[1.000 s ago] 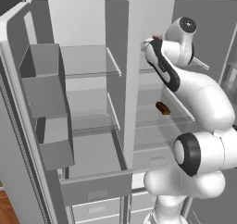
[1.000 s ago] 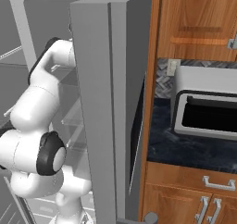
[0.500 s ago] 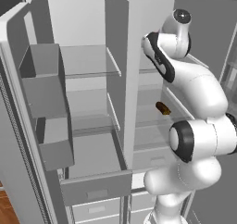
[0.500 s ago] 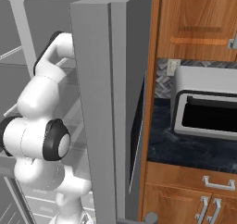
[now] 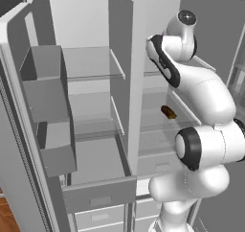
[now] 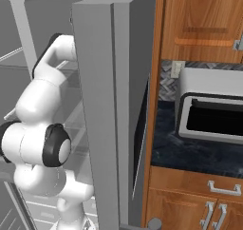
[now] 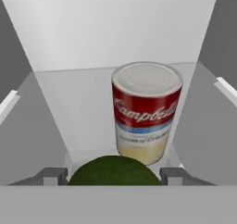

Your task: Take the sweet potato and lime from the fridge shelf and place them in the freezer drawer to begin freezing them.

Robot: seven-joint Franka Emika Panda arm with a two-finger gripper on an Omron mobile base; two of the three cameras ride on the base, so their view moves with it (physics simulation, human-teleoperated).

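Hand view, left to right: left finger (image 7: 52, 176), lime (image 7: 115, 171), right finger. Lime round, no long axis; sits between fingers of gripper (image 7: 115, 177). Jaws part-open; contact with lime cannot be told. Can (image 7: 146, 112) upright just beyond lime. Sweet potato (image 5: 168, 112) on lower shelf, long axis diagonal. Arm reaches up into fridge.

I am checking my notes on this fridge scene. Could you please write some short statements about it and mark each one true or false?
1. The lime lies between the gripper's two fingertips. True.
2. The red-and-white can lies on its side. False: it stands upright behind the lime.
3. The sweet potato lies on a fridge shelf. True.
4. The freezer drawer is shut. False: it is pulled out.
5. The lime is in the freezer drawer. False: it is on a shelf, before the can.
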